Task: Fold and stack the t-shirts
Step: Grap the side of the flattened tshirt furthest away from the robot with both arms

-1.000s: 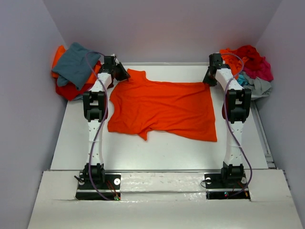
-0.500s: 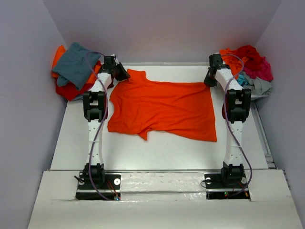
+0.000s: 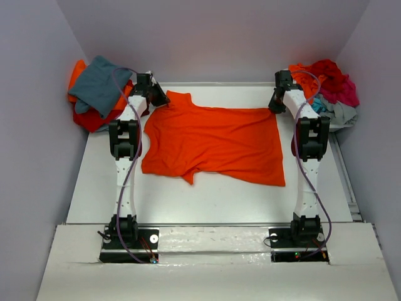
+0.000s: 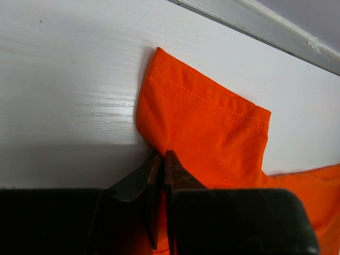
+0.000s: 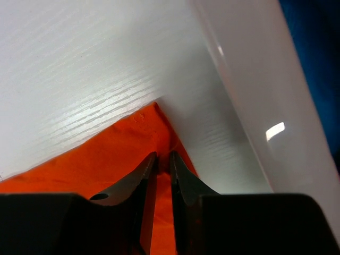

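The orange t-shirt lies spread across the far half of the surface. The left claw is clenched on its far-left sleeve; the right claw pinches the far-right hem corner. Lift both corners evenly and draw them toward the near edge, keeping the cloth taut.

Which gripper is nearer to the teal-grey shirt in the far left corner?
Left. The left gripper sits just right of the teal-grey shirt; the right gripper is far across the table.
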Motion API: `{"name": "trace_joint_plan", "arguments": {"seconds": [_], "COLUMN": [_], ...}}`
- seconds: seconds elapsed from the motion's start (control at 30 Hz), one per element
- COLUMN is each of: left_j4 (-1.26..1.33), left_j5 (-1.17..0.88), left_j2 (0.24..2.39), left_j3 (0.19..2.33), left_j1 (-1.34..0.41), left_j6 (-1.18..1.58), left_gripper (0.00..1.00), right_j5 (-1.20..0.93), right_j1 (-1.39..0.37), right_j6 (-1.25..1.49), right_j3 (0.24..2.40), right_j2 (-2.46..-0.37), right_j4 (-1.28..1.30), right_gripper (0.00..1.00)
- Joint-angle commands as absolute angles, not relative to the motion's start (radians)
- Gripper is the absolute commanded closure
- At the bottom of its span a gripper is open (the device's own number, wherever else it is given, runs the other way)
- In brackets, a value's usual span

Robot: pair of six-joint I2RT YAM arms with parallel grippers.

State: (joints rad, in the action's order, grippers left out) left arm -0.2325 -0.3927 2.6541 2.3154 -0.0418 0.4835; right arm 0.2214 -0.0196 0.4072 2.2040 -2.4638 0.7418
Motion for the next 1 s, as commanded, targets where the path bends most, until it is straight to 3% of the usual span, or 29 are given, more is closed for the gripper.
{"name": "trace_joint_plan", "arguments": {"seconds": [0.0,0.2,0.97], "left_j4": [-0.285,-0.295,-0.288], "left_j5": [-0.356,-0.342,-0.359], "left_j2": [2.56,2.546,2.477], "left_j3": [2.295,2.295,2.324], "left_j1": [-0.032,-0.032,-0.032], "left_j6": [0.448,0.437,0.379], "left_gripper": [0.86,0.94,0.94], "right_j5": [0.27,0.267,0.232], "right_j1": [0.035,0.035,0.008], "right_j6": [0.417,0.42,0.428], "right_j3": [2.235,2.224,2.146], "right_j2": [-2.485,-2.467,-2.356], "right_j4": [0.784,0.782,0.758], "right_gripper": [0.81,0.93,0.93]}}
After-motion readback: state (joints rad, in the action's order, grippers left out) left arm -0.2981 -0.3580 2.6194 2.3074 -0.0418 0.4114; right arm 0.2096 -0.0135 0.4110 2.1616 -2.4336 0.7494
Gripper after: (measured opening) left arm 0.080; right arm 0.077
